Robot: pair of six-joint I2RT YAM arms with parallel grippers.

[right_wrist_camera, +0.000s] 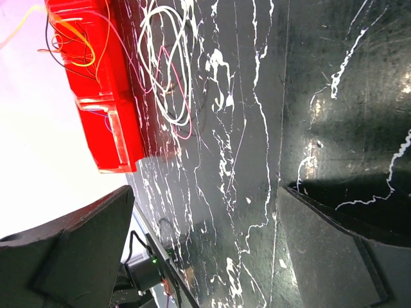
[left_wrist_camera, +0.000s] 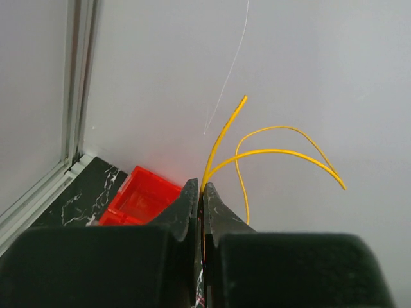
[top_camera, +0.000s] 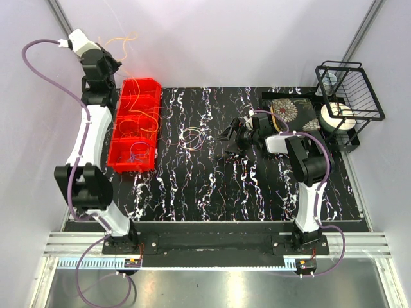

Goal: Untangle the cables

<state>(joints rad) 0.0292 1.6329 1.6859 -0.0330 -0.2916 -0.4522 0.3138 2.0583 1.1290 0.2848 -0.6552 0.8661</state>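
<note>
above the red bin (top_camera: 119, 128) the left hand (left_wrist_camera: 200, 187) grips yellow cables (left_wrist_camera: 276, 152); right hand (top_camera: 230, 138) released.

Red bin (top_camera: 131, 165) at far left, black mat (top_camera: 192, 186) veined with white, yellow cables (left_wrist_camera: 276, 152), black wire rack (top_camera: 340, 63) at far right.

Plain pale walls (top_camera: 225, 38) with a slight lavender tint box the setup in at the back and both sides, with slanted aluminium posts (top_camera: 59, 14) running up the far corners. The light is soft and even. The table (top_camera: 192, 192) has a glossy black top with white marble-style veining that catches a bit of glare. Along its near edge there's a slotted aluminium rail (top_camera: 218, 247), then a shiny brushed metal sheet (top_camera: 212, 289) past that.
</note>
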